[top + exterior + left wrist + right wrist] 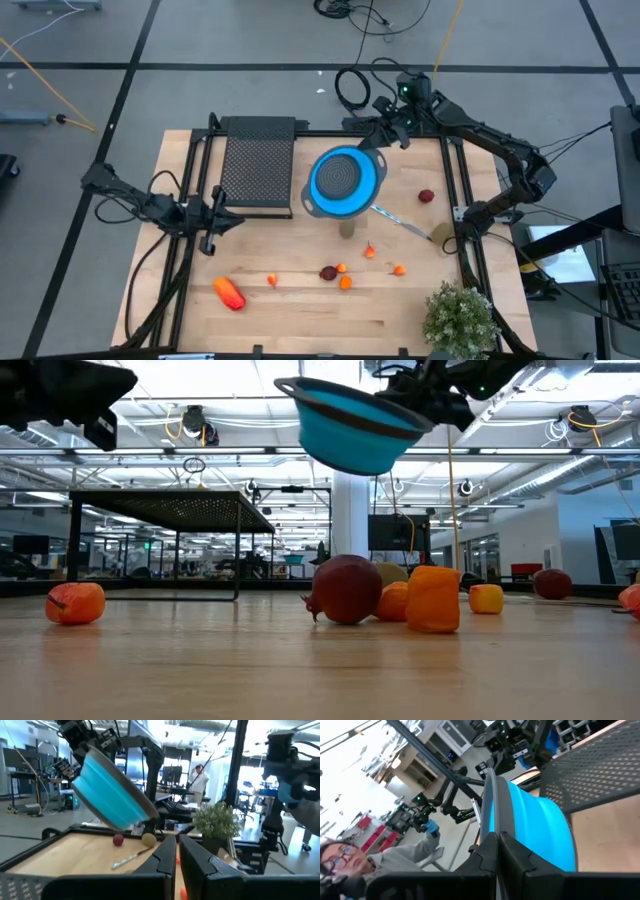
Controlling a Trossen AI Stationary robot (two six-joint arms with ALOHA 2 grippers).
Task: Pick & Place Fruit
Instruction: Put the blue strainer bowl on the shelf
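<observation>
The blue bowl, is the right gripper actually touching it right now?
Touching. In the right wrist view the right gripper is shut on the rim of the blue bowl, and the low view shows the bowl held above the table.

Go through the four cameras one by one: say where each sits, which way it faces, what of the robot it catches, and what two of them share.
High view: overhead, facing straight down on the table; both arms show, the right pincer gripping the blue bowl.
Low view: at tabletop height, facing level across the fruit; the raised blue bowl and the right arm show above.
Left wrist view: behind the shut left pincer, facing across the table toward the bowl.
Right wrist view: behind the right pincer, shut on the bowl's rim.
Shared: all four views show the blue bowl.
</observation>
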